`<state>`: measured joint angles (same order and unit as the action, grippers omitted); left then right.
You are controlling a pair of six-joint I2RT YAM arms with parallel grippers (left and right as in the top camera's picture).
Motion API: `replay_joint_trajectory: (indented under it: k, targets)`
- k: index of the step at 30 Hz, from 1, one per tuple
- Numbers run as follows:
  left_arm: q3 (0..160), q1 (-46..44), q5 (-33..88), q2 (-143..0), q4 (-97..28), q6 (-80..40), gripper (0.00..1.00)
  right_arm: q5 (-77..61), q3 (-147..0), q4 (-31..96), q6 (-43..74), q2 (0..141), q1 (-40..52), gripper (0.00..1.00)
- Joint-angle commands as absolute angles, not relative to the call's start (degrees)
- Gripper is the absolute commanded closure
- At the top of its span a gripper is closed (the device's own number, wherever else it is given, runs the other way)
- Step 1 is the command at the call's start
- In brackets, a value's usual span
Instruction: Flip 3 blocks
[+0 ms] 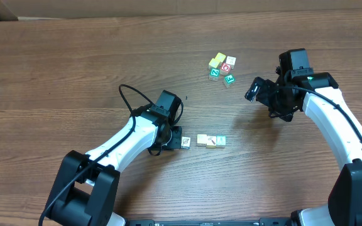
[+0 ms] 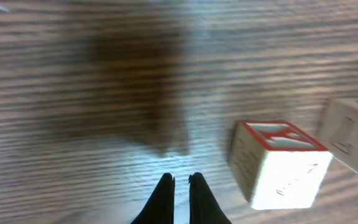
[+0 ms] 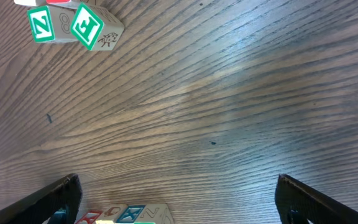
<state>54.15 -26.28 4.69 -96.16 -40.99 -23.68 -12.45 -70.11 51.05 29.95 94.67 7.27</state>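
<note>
Blocks: three blocks (image 1: 203,140) are lying in a row on the tabletop (image 1: 74,63), just beside the left end effector (image 2: 180,185).
Left side: the left end effector is pinching its fingers together on nothing.
Right side: the right end effector (image 3: 179,202) is holding its fingers wide apart over bare wood.
Far bunch: six other cubes (image 1: 222,68) are sitting close together, well apart from the row, nearer the right arm.
</note>
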Motion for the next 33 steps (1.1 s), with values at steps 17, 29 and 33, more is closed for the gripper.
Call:
replay_joint_trajectory:
  k: [17,29,33]
  targets:
    - [54.11,-27.83,9.13,-99.66,-35.86,-28.25,0.96,-12.01,-70.85,50.92,29.54,94.52,7.38,0.0]
    - [54.11,-27.83,11.94,-99.66,-35.2,-35.44,0.95,-12.01,-70.85,50.92,29.54,94.52,7.38,0.0]
    - [54.08,-27.83,12.16,-99.66,-34.5,-36.91,0.96,-12.01,-70.85,50.92,29.54,94.52,7.38,0.0]
